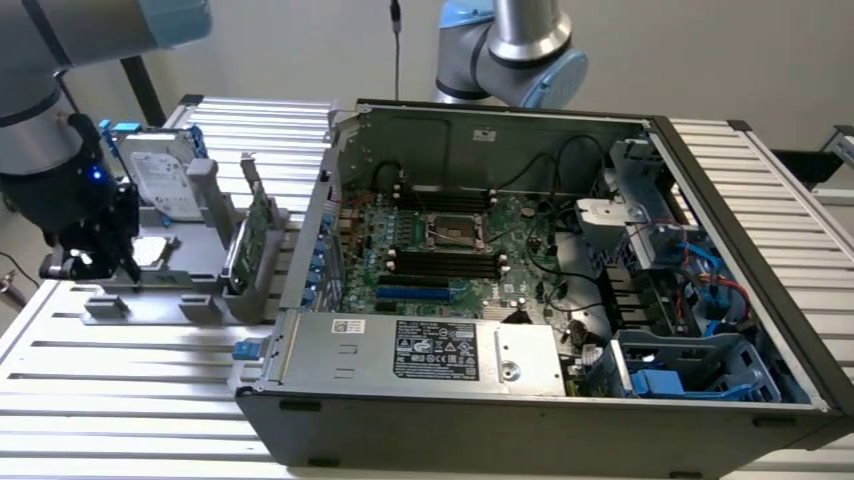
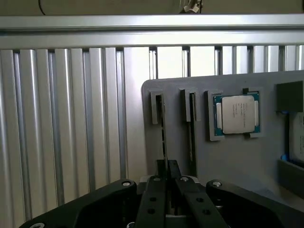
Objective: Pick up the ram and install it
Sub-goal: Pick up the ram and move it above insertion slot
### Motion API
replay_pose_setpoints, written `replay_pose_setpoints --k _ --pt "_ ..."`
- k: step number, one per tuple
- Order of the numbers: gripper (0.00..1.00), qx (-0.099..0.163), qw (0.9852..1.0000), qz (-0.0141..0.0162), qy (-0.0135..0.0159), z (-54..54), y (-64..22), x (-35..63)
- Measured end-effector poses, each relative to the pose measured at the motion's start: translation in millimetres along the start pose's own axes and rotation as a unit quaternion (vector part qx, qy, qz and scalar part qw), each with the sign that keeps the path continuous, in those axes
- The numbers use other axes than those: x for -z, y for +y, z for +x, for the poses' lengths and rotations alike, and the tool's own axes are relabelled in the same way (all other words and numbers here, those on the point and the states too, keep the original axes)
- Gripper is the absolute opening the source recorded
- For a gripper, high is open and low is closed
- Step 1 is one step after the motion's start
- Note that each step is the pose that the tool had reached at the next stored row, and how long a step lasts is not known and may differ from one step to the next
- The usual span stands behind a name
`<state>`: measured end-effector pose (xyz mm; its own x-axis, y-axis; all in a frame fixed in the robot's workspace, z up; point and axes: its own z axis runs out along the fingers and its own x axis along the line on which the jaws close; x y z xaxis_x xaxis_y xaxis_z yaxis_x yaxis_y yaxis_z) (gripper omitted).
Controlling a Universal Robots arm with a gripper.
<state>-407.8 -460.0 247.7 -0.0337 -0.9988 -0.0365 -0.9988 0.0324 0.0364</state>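
On the ribbed metal tabletop (image 2: pixel 61 118) stands the grey holder (image 2: pixel 228 161), the ram (image 2: pixel 164 128) held edge-up just above the slot farthest from its processor (image 2: pixel 236 114), long axis along that slot, with the gripper (image 2: pixel 167 173) fingers (image 2: pixel 154 190) pinched narrow around its middle.

A plain pale wall (image 1: pixel 307 50) stands behind the surface (image 1: pixel 120 400), which is built of ribbed aluminium slats laid side by side with dark grooves between them. A thin black cable (image 1: pixel 395 35) hangs down the wall. Soft, even light leaves a dull sheen on the slats. In the wrist view a metal rail (image 2: pixel 152 21) crosses their ends.
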Motion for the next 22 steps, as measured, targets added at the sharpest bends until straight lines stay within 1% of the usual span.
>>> replay_pose_setpoints --k 7,9,11,13,22 --pt "0.14 0.000 1.0000 -0.0010 0.0001 -1.1 -0.1 31.7" --pt "0.14 0.000 1.0000 -0.0012 0.0000 -1.5 -1.6 40.9" --pt "0.14 0.000 1.0000 -0.0020 0.0001 -2.0 -5.2 50.1" --pt "0.14 0.000 1.0000 -0.0034 0.0001 -2.6 -11.8 59.3" --pt "0.14 -0.001 0.9999 -0.0115 0.0002 -5.2 -50.9 101.5"
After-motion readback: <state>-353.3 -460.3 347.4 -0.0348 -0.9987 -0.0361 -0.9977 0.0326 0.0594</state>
